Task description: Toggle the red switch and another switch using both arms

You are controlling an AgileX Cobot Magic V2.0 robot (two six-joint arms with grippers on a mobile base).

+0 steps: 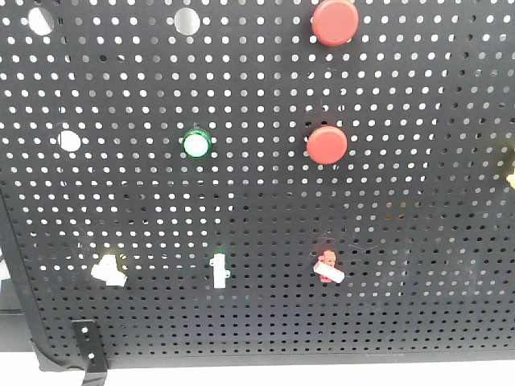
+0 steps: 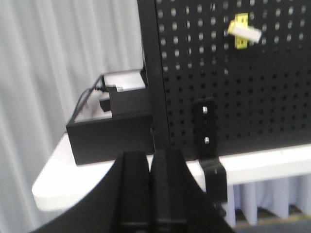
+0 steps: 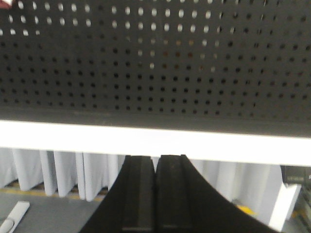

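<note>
Left gripper (image 2: pixel 150 162): you have it closed at the bottom centre of the left wrist view, its two black fingers pressed side by side with nothing between them, and it stands apart from the board.
Right gripper (image 3: pixel 155 165): it is closed the same way at the bottom centre of the right wrist view and holds nothing. In the frame it sits below the worktop's white edge.
Bracket (image 2: pixel 208 127): a black bracket with two screws stands at the foot of the board, just up and right of your left fingers in the left wrist view.
Yellow switch (image 2: pixel 244 32): it appears in the upper right of your left wrist view, well above the closed fingers. It has a pale yellow base and a white lever pointing right and slightly down. In the front view it sits at the lower left of the board.
Red switch (image 1: pixel 328 266): it is in the lower row of the front view, right of centre, with a red base and a white lever tilted down to the right.
Green-based toggle (image 1: pixel 220 270): it stands between those two switches in the same row.
Pegboard (image 1: pixel 418 233): the black, perforated, upright board fills the front view.
Round buttons: the upper red button (image 1: pixel 335 22) is at the top edge and the lower red button (image 1: pixel 327 145) is beneath it. The green-ringed button (image 1: pixel 195 144) is left of centre.
Worktop (image 3: pixel 146 138): a white worktop carries the board.
Black box (image 2: pixel 109 131): it rests on the worktop left of the board's edge, with a cable at its top.
</note>
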